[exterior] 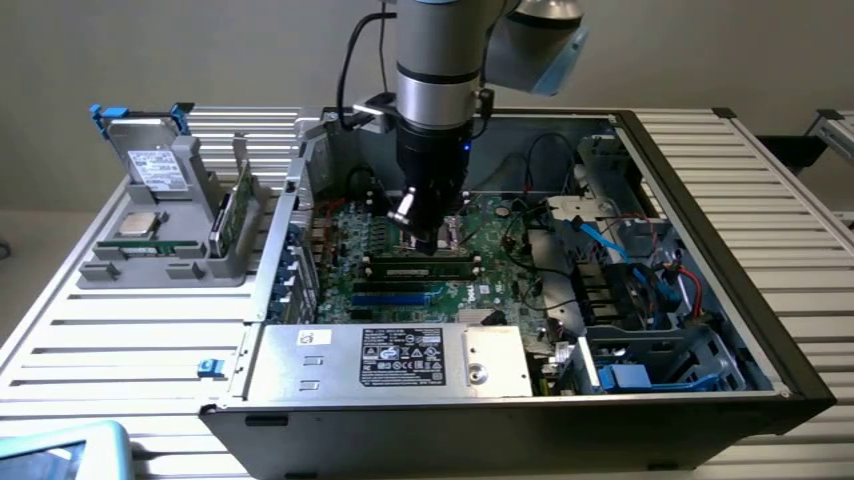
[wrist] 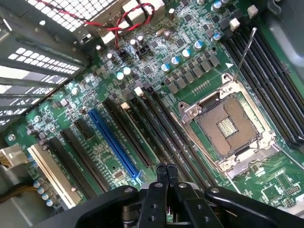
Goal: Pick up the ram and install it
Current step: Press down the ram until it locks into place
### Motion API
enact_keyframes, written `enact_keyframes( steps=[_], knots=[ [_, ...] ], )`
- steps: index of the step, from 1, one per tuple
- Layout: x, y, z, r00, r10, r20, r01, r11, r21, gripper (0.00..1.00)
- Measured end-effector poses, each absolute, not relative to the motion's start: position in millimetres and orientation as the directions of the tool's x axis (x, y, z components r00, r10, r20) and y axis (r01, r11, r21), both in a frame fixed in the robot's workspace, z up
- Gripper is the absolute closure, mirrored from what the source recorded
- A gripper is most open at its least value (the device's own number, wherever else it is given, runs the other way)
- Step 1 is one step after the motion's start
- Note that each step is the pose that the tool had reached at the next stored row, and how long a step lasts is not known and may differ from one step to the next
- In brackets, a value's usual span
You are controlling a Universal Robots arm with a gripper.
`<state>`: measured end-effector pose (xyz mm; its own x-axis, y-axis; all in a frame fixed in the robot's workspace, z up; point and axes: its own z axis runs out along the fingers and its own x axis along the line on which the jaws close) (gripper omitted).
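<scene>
My gripper (exterior: 427,238) hangs low inside the open computer case, over the big green motherboard (exterior: 497,262). In the wrist view its two dark fingertips (wrist: 162,169) press together with nothing between them, so the gripper (wrist: 166,168) is shut and empty. It hovers over the long black memory slots (wrist: 164,130) beside the open, empty processor socket (wrist: 229,126). The ram (exterior: 228,214), a thin green stick with a pale label, stands on edge in a memory slot on the motherboard, close by the gripper.
A square silver processor chip (exterior: 138,222) lies in the grey holder outside the case at the exterior view's left. A blue slot (wrist: 114,142), red wires (wrist: 124,20) and the socket lever (wrist: 244,53) surround the gripper. Case walls, a drive cage (exterior: 400,358) and cables (exterior: 627,262) hem in the board.
</scene>
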<state>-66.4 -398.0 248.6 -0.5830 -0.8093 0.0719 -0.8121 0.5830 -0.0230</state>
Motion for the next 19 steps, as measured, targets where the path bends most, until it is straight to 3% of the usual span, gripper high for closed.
enact_keyframes(
  steps=[19],
  knots=[
    [-66.4, -398.0, 248.5, -0.787, -0.613, 0.072, -0.616, 0.788, -0.023, 0.89]
  ],
)
